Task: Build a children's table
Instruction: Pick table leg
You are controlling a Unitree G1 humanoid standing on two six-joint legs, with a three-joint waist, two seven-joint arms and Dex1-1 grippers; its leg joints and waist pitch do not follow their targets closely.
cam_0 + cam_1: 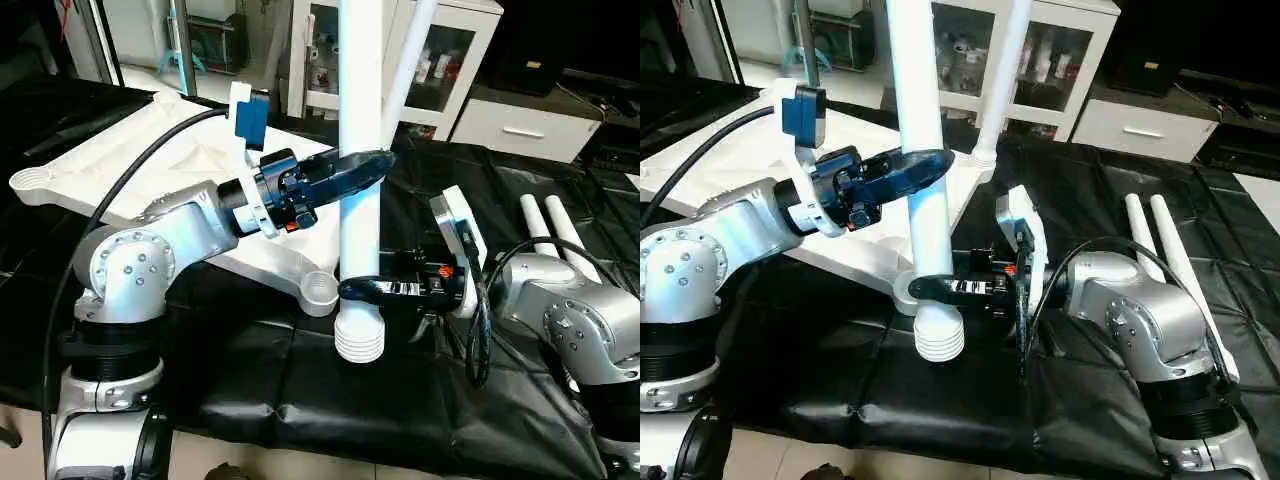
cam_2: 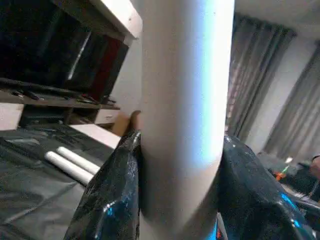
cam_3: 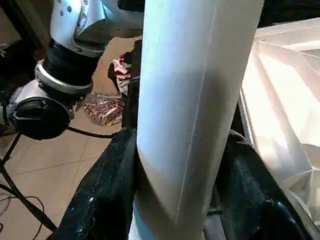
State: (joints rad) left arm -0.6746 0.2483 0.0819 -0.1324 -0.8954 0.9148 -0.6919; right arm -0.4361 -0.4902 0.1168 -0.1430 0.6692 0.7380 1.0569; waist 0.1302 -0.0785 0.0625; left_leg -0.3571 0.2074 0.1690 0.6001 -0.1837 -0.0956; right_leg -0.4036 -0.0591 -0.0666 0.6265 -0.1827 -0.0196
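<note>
Both tools grip one upright leg (image 1: 360, 215) — left tool (image 1: 362, 163) high, right tool (image 1: 362, 290) low — its ribbed end just beside the top's corner socket (image 1: 320, 290). Shift it over the socket, keep it vertical, then press down.

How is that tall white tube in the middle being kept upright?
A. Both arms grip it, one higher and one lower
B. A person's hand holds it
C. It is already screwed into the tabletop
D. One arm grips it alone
A: the left gripper closes around the leg higher up, and the right gripper clamps it near its ribbed bottom end, beside the tabletop.
</note>
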